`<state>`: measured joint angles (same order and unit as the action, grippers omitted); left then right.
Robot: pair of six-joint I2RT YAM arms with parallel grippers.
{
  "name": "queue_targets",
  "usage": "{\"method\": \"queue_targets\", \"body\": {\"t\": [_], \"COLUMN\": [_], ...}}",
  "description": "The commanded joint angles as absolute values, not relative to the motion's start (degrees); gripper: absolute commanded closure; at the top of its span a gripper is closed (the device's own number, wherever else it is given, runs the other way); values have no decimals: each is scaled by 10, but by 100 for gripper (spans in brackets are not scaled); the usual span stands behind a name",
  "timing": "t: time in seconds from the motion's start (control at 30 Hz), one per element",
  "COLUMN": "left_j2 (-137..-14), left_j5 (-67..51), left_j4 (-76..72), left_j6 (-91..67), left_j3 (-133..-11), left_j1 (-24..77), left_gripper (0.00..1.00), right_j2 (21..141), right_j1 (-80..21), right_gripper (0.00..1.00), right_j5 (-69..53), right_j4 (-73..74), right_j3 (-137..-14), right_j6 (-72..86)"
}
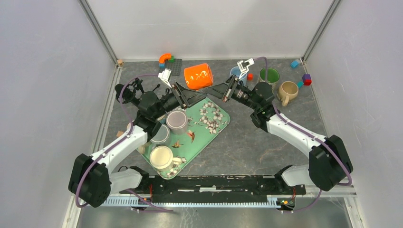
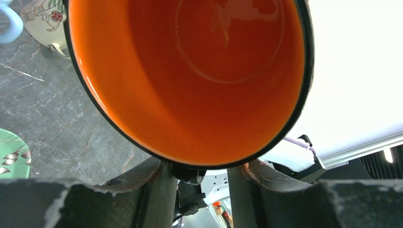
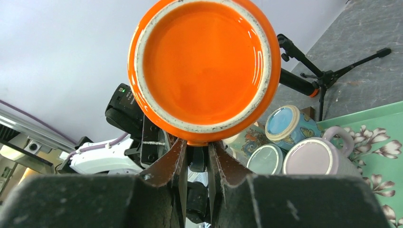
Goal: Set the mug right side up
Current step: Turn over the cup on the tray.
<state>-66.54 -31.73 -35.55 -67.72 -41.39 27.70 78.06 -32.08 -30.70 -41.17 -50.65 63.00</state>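
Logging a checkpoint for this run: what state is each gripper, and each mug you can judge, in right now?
orange mug: on its side in the air, mouth toward the left arm
right gripper: shut on the orange mug at its base end
left gripper: open, below the rim
lavender mug: upside down on the tray
grey mug: upside down on the tray
green mug: upright
beige mug: upright

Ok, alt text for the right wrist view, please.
The base of the orange mug faces the camera, just above the right gripper, its fingers close together. Lower right: four other mugs and a floral green tray.
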Motion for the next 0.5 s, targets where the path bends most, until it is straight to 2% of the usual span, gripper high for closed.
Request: {"method": "queue_targets", "body": {"t": [0.0, 0.13, 0.37, 0.47], "left_j2": [-673, -678, -674, -669], "left_j5": [-319, -306, -305, -301], "left_j4": [-415, -436, -456, -454], "left_j6": [-701, -712, -713, -707], "left_j3": [-429, -424, -415, -413], "left_j1": [274, 274, 274, 274], "left_gripper": [53, 55, 73, 86], "right_j2": [760, 763, 762, 763], "right_j1": [-318, -318, -318, -318], "right_gripper": [100, 100, 100, 100], "right_j5": [-324, -331, -330, -331], "right_j4": [-504, -524, -527, -526], "right_j3": [-505, -497, -488, -487], "right_j6": [655, 673, 678, 677]}}
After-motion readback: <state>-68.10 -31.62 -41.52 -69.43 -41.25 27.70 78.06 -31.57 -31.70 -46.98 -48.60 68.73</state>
